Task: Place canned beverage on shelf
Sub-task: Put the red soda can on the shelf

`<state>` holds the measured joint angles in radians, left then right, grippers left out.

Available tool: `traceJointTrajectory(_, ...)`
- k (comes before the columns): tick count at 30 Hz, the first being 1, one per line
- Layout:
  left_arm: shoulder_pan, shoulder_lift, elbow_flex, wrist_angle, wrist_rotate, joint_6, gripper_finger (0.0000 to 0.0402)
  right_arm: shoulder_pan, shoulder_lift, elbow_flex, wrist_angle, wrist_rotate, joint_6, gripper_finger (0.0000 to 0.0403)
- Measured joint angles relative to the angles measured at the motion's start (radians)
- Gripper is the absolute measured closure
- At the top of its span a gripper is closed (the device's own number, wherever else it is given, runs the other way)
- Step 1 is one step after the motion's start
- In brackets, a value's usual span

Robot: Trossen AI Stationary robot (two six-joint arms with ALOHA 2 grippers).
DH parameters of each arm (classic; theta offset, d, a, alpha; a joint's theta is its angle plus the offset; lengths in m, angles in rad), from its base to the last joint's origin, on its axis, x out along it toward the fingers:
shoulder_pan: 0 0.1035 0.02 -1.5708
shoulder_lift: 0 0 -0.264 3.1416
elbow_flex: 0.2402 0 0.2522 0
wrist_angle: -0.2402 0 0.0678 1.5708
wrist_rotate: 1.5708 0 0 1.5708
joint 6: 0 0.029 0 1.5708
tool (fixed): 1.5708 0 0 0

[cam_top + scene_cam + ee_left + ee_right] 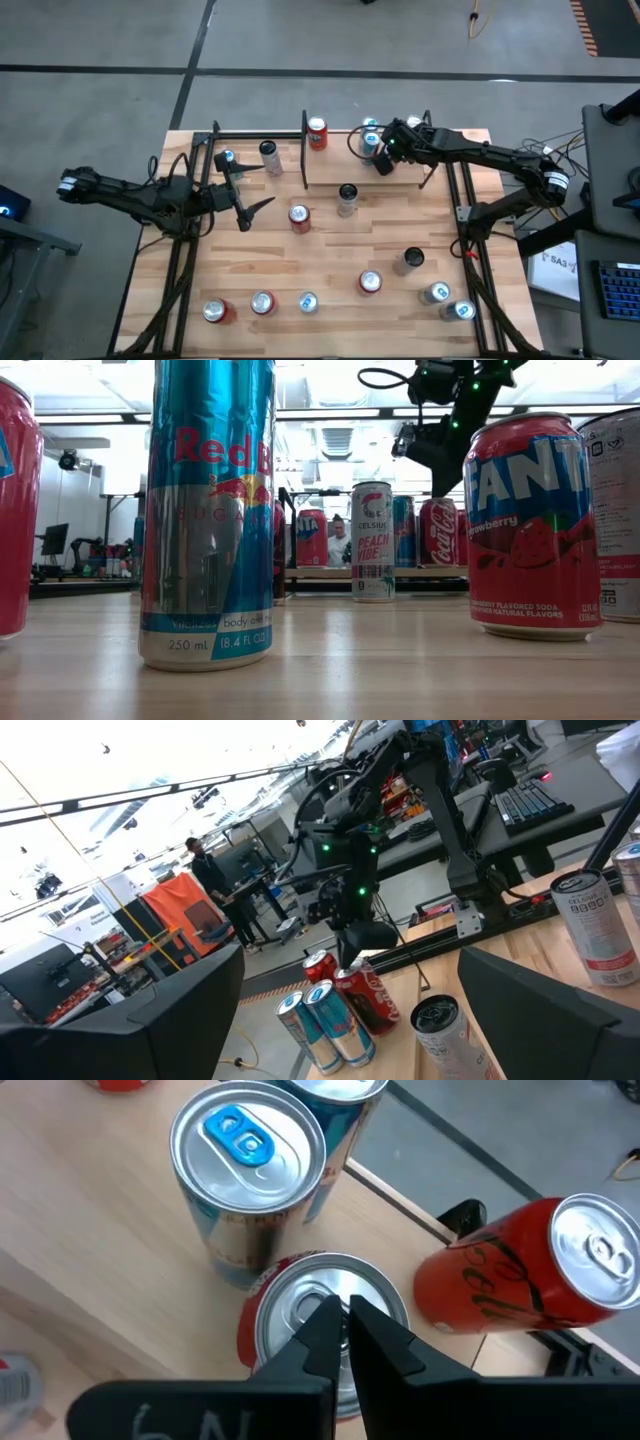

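The shelf [330,172] is a light-wood board with black rails at the table's far middle. On it stand a red can [317,133] and two blue-topped cans [370,141]. My right gripper [384,160] is over the shelf's right part, shut, with its fingertips [345,1312] right over the silver top of an upright red can [300,1295]. A blue can [248,1150] and a red cola can [520,1275] stand close beside that can. My left gripper [246,190] is open and empty over the table, left of the shelf. My right gripper comes from above, pointing down, with its shut fingertips at the middle of the red can's top [310,1302]. The can stands upright on the shelf. I cannot tell whether the fingertips touch the top or hang just above it.
Two cans [269,155] stand left of the shelf near my left gripper. Several cans are scattered on the table: a red one [299,216], a dark-topped one [347,197], and more toward the near edge [262,303]. Black frame rails [465,215] run along both sides.
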<state>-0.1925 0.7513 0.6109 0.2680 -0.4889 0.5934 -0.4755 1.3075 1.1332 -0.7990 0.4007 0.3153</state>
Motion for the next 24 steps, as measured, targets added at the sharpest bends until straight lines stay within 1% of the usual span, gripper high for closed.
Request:
traceJointTrajectory(9, 0.0, 0.0, 0.0, 0.0, 0.0, 0.0, 0.0049, 0.0, -0.017, 0.018, -0.074, -0.019, -0.004, 0.039)
traceJointTrajectory(14, 0.0, 0.0, 0.0, 0.0, 0.0, 0.0, 0.0049, 0.0, -0.018, 0.025, -0.091, -0.06, 0.006, 0.039)
traceJointTrajectory(20, 0.0, 0.0, 0.0, 0.0, 0.0, 0.0, 0.0049, 0.0, -0.02, 0.027, -0.141, -0.066, 0.025, 0.039)
traceJointTrajectory(24, 0.0, 0.0, 0.0, 0.0, 0.0, 0.0, 0.0049, 0.002, -0.02, 0.027, -0.142, -0.07, 0.025, 0.039)
